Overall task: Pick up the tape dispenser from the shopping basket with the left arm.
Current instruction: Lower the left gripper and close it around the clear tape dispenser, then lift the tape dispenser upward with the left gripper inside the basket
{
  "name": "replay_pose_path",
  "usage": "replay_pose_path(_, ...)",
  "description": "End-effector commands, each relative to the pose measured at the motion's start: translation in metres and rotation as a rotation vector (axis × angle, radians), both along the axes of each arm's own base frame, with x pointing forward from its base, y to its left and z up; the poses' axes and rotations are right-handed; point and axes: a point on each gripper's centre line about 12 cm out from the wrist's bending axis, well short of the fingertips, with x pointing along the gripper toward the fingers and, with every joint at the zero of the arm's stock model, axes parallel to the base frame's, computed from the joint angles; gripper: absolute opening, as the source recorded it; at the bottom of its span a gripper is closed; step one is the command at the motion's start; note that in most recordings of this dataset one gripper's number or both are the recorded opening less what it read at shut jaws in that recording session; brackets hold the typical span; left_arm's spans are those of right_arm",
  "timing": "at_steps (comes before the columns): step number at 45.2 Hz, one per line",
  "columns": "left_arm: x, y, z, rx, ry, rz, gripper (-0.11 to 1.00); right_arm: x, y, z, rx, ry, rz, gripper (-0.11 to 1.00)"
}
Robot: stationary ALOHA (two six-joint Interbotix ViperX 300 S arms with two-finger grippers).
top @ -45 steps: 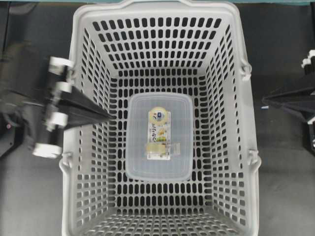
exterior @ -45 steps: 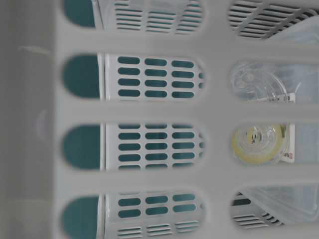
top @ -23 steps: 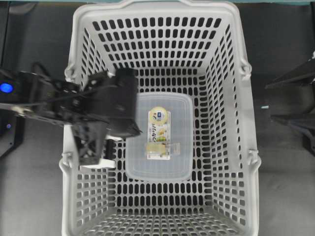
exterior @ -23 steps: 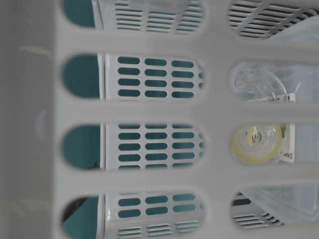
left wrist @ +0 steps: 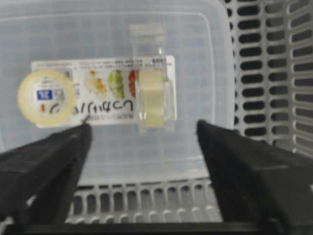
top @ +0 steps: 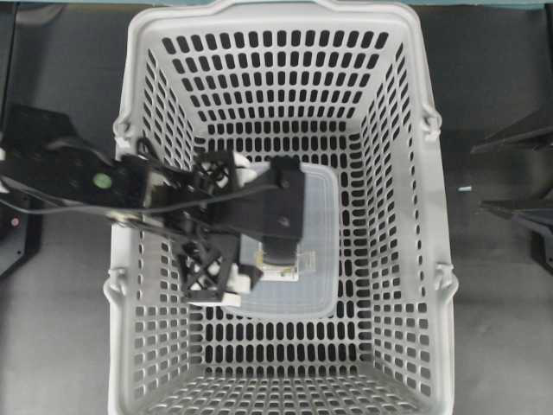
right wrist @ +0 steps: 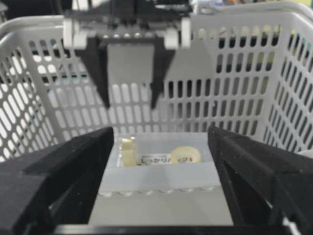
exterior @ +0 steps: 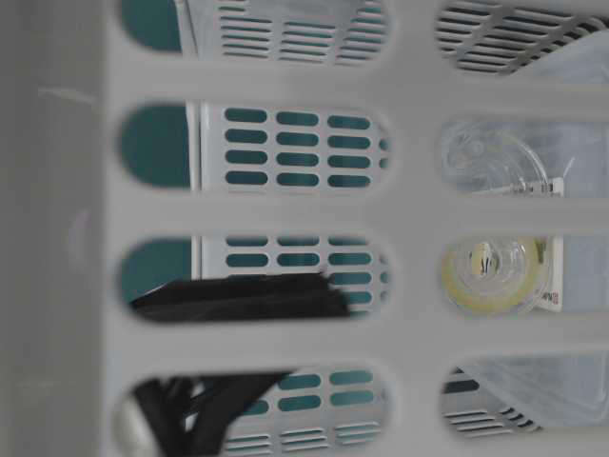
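The shopping basket (top: pixel 285 52) sits in the middle of the dark table (top: pixel 492 346), seen from above; the tape dispenser (top: pixel 315 285) stands on a see-through box on the basket's floor, near the middle; it is a small clear piece with a yellowish tape roll, standing over the long label (left wrist: pixel 98 93) across the box's top.

The left arm (top: pixel 95 181) reaches in over the basket's left wall; its black wrist plate covers the top left part of the box in the view from above; the left gripper (left wrist: pixel 142 142) hangs above the tape dispenser with its jaws spread wide and nothing between them; from the wrist camera, the two black fingers (left wrist: pixel 44 166) stand one on each side of the picture, and the box lies under and just past their tips, with the small clear piece in the gap; whether the tips touch the box cannot be told; from across the basket the fingers look to be up above it.

The right gripper (right wrist: pixel 159 161) is spread wide too and holds nothing; it stays outside the basket on the right side, well apart from the box, pointing at it across the rim.

From table level, a black part of the left arm shows through the wall slots (exterior: pixel 238 295), well to the left of the round yellow tape roll.
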Motion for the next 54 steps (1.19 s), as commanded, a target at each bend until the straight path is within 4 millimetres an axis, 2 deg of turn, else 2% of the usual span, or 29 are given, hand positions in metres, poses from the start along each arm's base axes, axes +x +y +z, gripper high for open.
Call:
replay_pose_path(1,0.010,-0.004,-0.004,0.004,0.001,-0.008,0.89,0.001,0.000,0.003,0.003,-0.009,0.001,0.74)
replay_pose_path(16,0.025,-0.008,-0.052,0.010,0.096,-0.001,0.89,-0.003,0.000,-0.001,0.005,-0.011,0.001,0.74)
replay_pose_path(22,0.031,-0.009,-0.048,0.006,0.064,-0.005,0.87,-0.003,0.000,-0.003,0.005,-0.006,0.001,0.74)
replay_pose_path(24,0.033,-0.010,-0.044,0.008,0.061,-0.008,0.81,-0.003,0.000,-0.003,0.006,-0.004,0.001,0.74)
replay_pose_path(28,0.033,-0.012,-0.029,0.006,0.050,-0.012,0.60,-0.004,0.000,-0.003,0.005,-0.006,0.001,0.74)
replay_pose_path(33,0.029,-0.013,0.003,0.012,0.052,-0.021,0.28,-0.004,0.000,-0.003,0.008,-0.007,0.001,0.74)
replay_pose_path(40,0.024,-0.012,0.059,0.022,0.062,-0.027,0.29,-0.004,0.000,-0.001,0.008,-0.017,0.001,0.74)
replay_pose_path(46,0.022,-0.012,0.116,0.025,0.013,-0.040,0.29,-0.006,0.000,-0.001,0.008,-0.023,0.001,0.74)
replay_pose_path(50,0.019,-0.011,0.142,0.024,-0.012,-0.042,0.29,-0.007,0.000,-0.001,0.008,-0.023,0.001,0.74)
replay_pose_path(54,0.021,-0.011,0.154,0.026,-0.013,-0.043,0.29,-0.007,0.000,-0.001,0.008,-0.024,0.001,0.74)
